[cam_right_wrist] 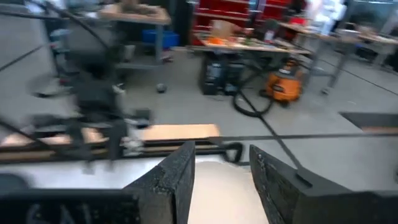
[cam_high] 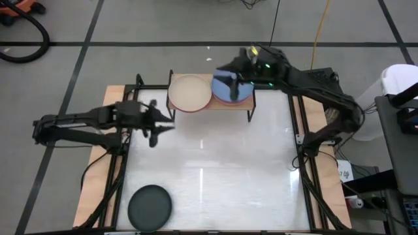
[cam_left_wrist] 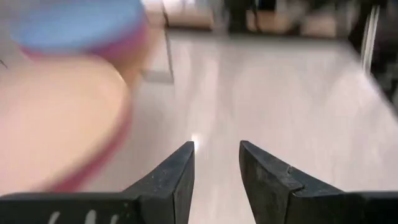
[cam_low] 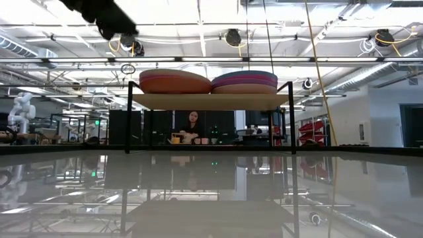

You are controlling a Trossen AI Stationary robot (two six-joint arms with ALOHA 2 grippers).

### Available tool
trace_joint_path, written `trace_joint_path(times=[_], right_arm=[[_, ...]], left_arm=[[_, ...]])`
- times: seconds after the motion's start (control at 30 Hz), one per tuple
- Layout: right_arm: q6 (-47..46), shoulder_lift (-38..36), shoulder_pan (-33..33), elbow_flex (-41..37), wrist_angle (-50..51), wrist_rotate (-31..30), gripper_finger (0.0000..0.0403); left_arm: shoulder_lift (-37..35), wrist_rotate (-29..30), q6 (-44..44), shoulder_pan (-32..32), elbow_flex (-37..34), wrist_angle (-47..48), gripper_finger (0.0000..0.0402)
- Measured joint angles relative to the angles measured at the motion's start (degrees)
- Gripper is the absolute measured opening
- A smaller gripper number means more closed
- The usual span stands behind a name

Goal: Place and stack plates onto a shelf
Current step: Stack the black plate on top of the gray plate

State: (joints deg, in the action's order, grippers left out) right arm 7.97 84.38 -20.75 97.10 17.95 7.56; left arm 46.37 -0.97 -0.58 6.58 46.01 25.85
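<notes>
The shelf [cam_high: 249, 104] stands at the table's far edge and bears two stacks of plates. The left stack has a beige plate [cam_high: 189, 93] on top, the right stack a blue plate [cam_high: 222, 94]; in the low view red and magenta rims [cam_low: 175, 84] and purple and pink rims [cam_low: 244, 82] show beneath them. A black plate [cam_high: 149, 207] lies flat near the table's near left corner. My left gripper [cam_high: 160, 124] hovers open, left of the shelf [cam_left_wrist: 216, 155]. My right gripper [cam_high: 234, 91] hangs open above the blue plate [cam_right_wrist: 221, 165].
The white table top [cam_high: 222, 176] spreads between the shelf and the near edge. Black frame rails [cam_high: 307, 170] run along both sides of the table. A person [cam_low: 192, 125] sits in the room beyond the far edge, seen under the shelf.
</notes>
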Motion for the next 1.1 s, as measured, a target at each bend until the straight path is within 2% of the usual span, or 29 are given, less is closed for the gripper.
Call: trace_joint_path(times=[0.1,0.23,0.47,0.6,0.7,0.87,1.1], right_arm=[[1.25,-4.31,4.38,-1.50,3.15,0.03,0.0133],[2.21,-10.85,11.25,-8.57,1.40,-1.18,0.0133],[2.20,-21.04,22.80,-28.47,-8.90,-14.04,0.0133],[2.21,-25.68,27.96,-39.65,-16.92,-19.86,0.0132],[2.21,-28.47,30.96,-46.39,-22.48,-23.28,0.0132],[2.19,-31.85,34.11,-54.57,-31.14,-27.35,0.0132],[2.19,-34.42,35.14,-59.28,-35.60,-28.77,0.0132]], left_arm=[[6.22,-0.05,0.43,-2.94,2.61,7.20,0.0131],[13.67,-2.09,2.13,-6.71,3.83,11.98,0.0131],[25.74,-11.46,6.05,-13.56,3.82,12.37,0.0131],[31.48,-17.59,4.35,-17.93,3.82,13.38,0.0131],[34.48,-20.12,2.16,-21.46,3.79,14.56,0.0131],[37.41,-20.22,-0.45,-26.79,3.79,14.01,0.0131],[40.00,-20.00,-3.93,-30.62,3.79,10.47,0.0131]])
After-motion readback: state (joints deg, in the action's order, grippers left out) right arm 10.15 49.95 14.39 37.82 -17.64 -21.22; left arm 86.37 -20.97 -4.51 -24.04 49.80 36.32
